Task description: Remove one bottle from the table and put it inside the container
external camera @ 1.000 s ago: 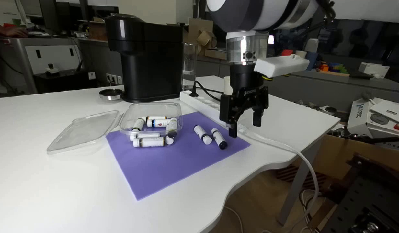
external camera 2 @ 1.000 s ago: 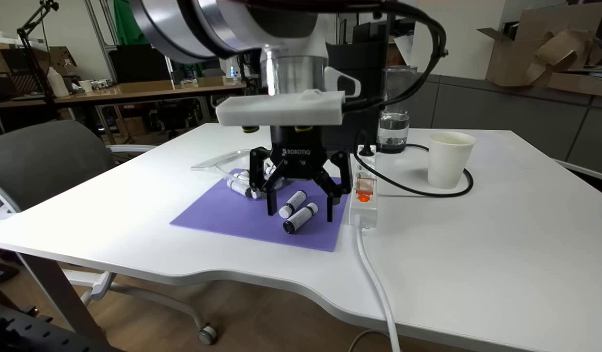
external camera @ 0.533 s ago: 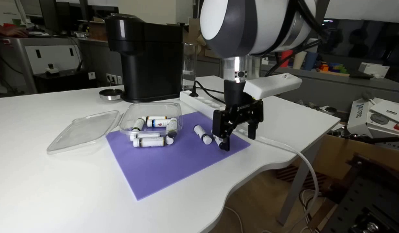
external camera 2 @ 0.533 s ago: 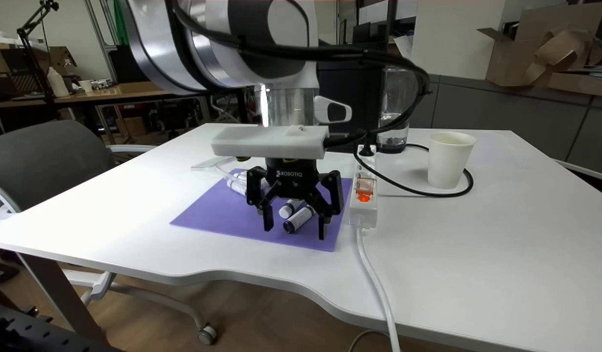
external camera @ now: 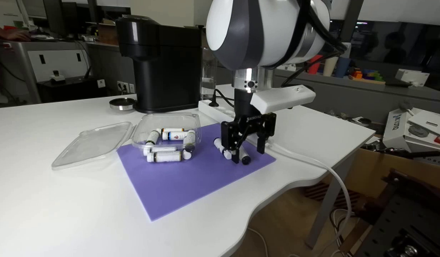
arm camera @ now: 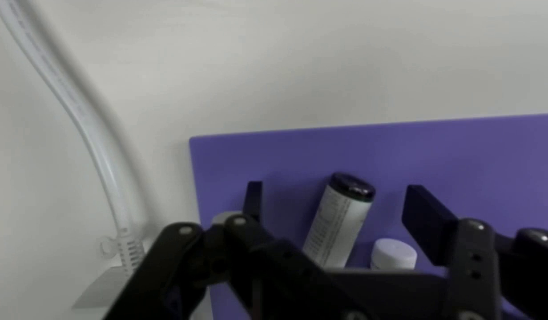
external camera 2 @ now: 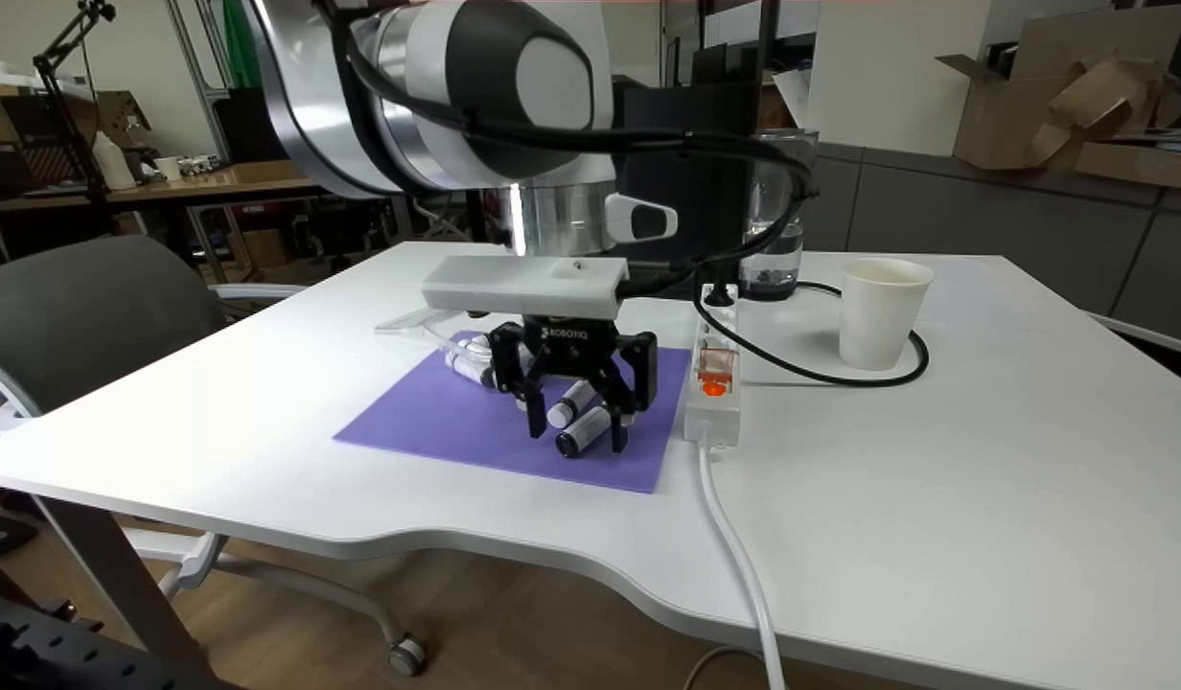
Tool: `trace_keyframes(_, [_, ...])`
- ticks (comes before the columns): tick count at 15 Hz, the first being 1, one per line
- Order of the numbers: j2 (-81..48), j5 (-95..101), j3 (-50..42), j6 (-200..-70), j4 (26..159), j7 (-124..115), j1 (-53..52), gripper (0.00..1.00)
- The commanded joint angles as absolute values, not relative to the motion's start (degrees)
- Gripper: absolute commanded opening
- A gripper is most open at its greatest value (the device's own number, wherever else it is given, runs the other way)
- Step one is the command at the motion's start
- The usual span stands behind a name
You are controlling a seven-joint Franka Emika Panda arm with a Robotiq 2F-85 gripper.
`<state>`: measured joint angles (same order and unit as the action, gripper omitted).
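Bottles (external camera: 165, 156) — at least five — lie in one clear container (external camera: 170, 120), its lid (external camera: 93, 144) open to the left. We count two more on the purple mat (external camera: 191, 185): a white-ended bottle (external camera: 221, 147), then a black-ended bottle (external camera: 245, 157), white and on its side, between the spread fingers of the gripper (external camera: 248, 153). The wrist view shows us a gap between it and each finger — then table (arm camera: 300, 66) past the mat's edge.

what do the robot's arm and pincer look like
The arm is bulky and rounded, white with dark grey and silver bands, plus a black cable slung along it. Below a shiny silver collar sits a white block. The black pincer has two jointed fingers and white ROBOTIQ lettering.
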<state>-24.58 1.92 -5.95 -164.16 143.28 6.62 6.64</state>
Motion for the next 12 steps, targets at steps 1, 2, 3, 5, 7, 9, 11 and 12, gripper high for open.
trace_keyframes(1, [-25.43, 1.18, -5.68, -165.18, 141.78, 4.64, 6.74, 0.53])
trace_keyframes(2, [-25.52, 0.90, -5.68, -165.24, 141.70, 4.62, 6.77, 0.45])
trace_keyframes(3, [-25.63, 0.69, -5.69, -165.24, 141.58, 4.64, 6.80, 0.38])
trace_keyframes(5, [-25.92, 0.54, -5.70, -165.14, 141.33, 4.65, 6.92, 0.25])
trace_keyframes(7, [-26.07, 0.52, -5.74, -165.02, 141.30, 4.64, 6.95, 0.11])
trace_keyframes(9, [-24.88, 0.35, -5.59, -164.62, 141.63, 4.83, 7.15, 0.05])
trace_keyframes(11, [-22.58, 0.31, -5.74, -164.47, 142.09, 4.88, 7.01, 0.07])
trace_keyframes(12, [-21.28, 0.32, -5.78, -164.35, 142.21, 4.90, 6.79, 0.07])
